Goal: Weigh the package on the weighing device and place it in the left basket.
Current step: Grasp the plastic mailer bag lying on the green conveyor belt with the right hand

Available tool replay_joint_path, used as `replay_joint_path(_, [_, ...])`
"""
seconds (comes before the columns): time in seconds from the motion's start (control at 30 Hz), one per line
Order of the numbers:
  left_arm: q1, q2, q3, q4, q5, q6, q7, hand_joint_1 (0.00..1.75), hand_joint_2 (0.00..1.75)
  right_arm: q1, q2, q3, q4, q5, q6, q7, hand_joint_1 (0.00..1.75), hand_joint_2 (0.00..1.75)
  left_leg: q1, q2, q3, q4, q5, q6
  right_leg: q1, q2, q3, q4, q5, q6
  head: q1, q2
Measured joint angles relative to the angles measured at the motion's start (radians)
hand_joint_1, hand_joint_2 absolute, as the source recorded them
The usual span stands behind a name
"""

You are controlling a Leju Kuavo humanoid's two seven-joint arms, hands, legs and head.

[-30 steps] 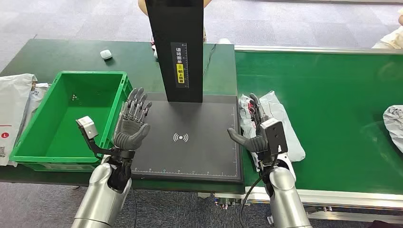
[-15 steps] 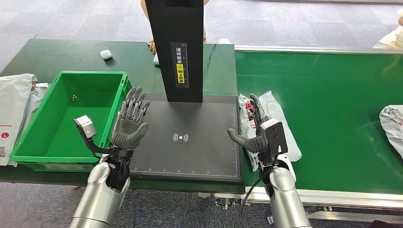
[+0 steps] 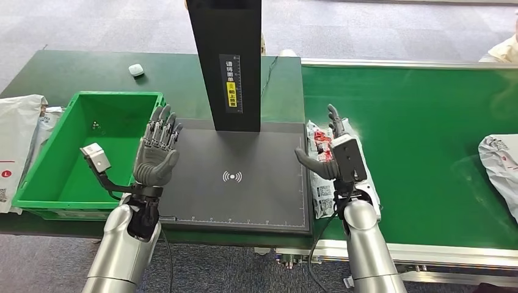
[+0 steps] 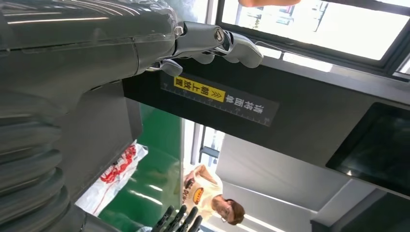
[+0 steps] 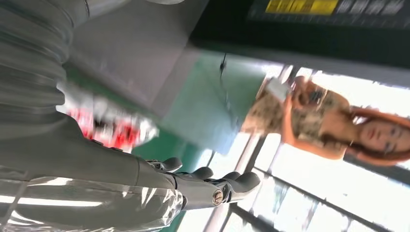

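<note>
Both hands stand upright, palms facing inward, fingers spread and empty. The left hand (image 3: 156, 157) has shifted toward the green basket (image 3: 36, 186). The right hand (image 3: 333, 160) has stayed over the package (image 3: 322, 192), lying on the conveyor beside the scale platform (image 3: 244, 183).

Both silver arms are reaching forward and upward from below, with the forearms bent up. The left hand (image 3: 156, 152) is holding nothing, palm facing inward and fingers spread apart and pointing up. The right hand (image 3: 328, 155) is also standing upright and holding nothing, its fingers extended.
</note>
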Motion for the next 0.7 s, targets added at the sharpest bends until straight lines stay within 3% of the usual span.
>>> replay_joint_path(0.13, [-0.018,0.003,0.018,-0.014,0.032,-0.013,0.005,0.0,1.75,-0.15,-0.038,-0.005,0.049,0.335,-0.257,0.11,0.0,1.75,0.0,0.0,0.0,0.0,0.001,0.001,0.0,0.0,0.0,0.0,0.001,0.001,0.0,0.0])
replay_joint_path(0.3, [-0.005,0.005,0.019,-0.015,0.023,-0.007,-0.005,0.0,1.75,-0.267,-0.103,-0.023,0.151,0.602,-0.398,0.192,0.0,1.75,0.0,0.0,0.0,0.001,0.001,0.001,-0.001,0.0,0.0,0.0,0.001,0.001,0.0,0.0])
replay_joint_path(0.43, [0.011,0.012,0.019,-0.024,0.023,-0.005,-0.006,0.0,1.75,-0.362,-0.161,-0.033,0.279,0.69,-0.383,0.235,0.0,1.75,-0.001,0.0,0.0,0.001,0.001,0.001,-0.001,0.0,0.0,0.0,0.001,0.001,0.0,0.0])
replay_joint_path(0.7, [0.033,0.021,0.018,-0.029,0.016,0.003,-0.005,0.0,1.75,-0.421,-0.219,-0.04,0.515,0.705,-0.152,0.393,0.0,1.75,-0.001,-0.001,0.0,0.001,0.001,0.001,0.0,-0.001,0.0,0.0,0.001,0.001,0.0,0.0])
